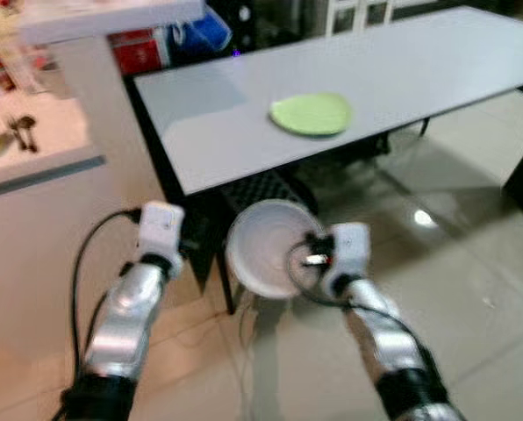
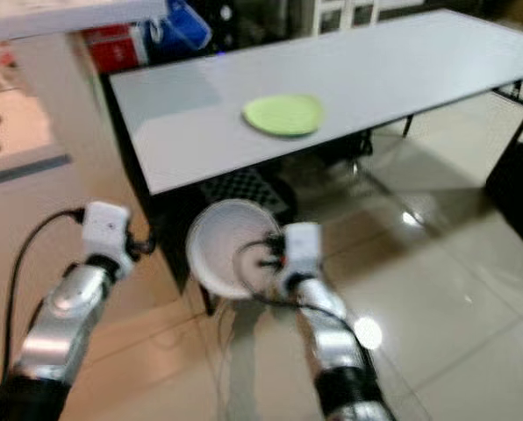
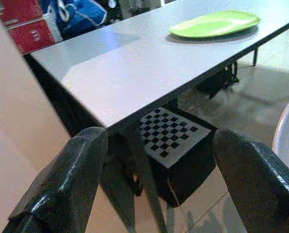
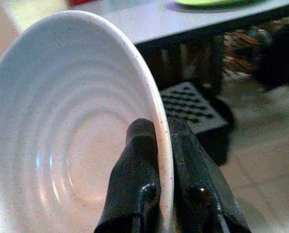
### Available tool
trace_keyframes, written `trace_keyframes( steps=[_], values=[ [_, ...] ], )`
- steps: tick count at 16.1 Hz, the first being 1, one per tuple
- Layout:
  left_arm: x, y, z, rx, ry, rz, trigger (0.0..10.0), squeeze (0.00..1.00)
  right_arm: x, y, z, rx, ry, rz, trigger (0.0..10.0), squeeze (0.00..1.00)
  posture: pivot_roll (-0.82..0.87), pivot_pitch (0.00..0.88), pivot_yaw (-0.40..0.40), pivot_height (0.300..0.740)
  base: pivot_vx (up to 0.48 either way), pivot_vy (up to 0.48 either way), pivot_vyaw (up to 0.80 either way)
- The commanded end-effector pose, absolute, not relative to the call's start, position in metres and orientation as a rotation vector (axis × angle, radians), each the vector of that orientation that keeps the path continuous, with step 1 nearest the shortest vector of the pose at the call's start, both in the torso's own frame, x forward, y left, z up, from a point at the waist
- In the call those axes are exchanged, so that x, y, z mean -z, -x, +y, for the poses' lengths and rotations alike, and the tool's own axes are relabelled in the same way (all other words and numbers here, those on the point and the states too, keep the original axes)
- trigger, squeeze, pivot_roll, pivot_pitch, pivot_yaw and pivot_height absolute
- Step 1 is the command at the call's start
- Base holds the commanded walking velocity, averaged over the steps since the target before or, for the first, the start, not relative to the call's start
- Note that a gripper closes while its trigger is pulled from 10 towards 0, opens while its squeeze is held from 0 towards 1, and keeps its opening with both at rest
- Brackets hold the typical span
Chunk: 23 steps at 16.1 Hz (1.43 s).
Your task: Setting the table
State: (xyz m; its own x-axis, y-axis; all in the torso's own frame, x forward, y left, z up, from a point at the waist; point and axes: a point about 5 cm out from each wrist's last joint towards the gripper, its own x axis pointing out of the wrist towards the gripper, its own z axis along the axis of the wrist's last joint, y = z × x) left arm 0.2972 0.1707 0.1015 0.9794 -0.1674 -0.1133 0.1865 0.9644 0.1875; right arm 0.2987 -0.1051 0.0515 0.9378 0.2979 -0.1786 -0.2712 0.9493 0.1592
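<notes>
Big grey table (image 1: 402, 70) runs across the far side, over a glossy tile floor (image 1: 472, 289). A lime green plate (image 1: 311, 114) sits on the table near its front edge. The white ribbed bowl (image 1: 266, 248) is held up on edge in front of the table, lower than the top, right gripper (image 4: 163, 160) fingers clamped on its rim, one inside and one outside. Left gripper (image 3: 154, 179) hovers just beside it, fingers spread apart, holding nothing. Checkerboard panel (image 3: 171, 131) sits under the table.

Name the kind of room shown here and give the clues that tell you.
Probably a home dining area: a long grey table bearing a green plate, a counter with cutlery, and the right gripper holding a white bowl.
</notes>
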Motion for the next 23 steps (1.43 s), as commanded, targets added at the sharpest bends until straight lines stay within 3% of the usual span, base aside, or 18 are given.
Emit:
trace_keyframes(
  steps=[1,16,23],
  values=[
    [-0.1027,-0.2974,0.18,0.15,-0.238,0.105,10.0,0.0,-0.0605,-0.3005,-0.0894,-0.34,-0.151,0.158,0.0,0.0,0.16,0.0,0.08,0.74,0.458,0.0,0.0],
    [-0.1039,-0.3032,0.1785,0.145,-0.322,0.104,10.0,0.0,-0.0608,-0.2977,-0.0868,-0.345,-0.149,0.153,0.0,0.0,0.14,0.0,0.093,0.74,0.458,-0.02,0.0],
    [-0.1043,-0.3036,0.1781,0.137,-0.329,0.088,10.0,0.0,-0.066,-0.2995,-0.0866,-0.358,-0.133,0.133,0.0,0.0,0.14,0.0,0.094,0.74,0.169,-0.214,0.0]
  ],
)
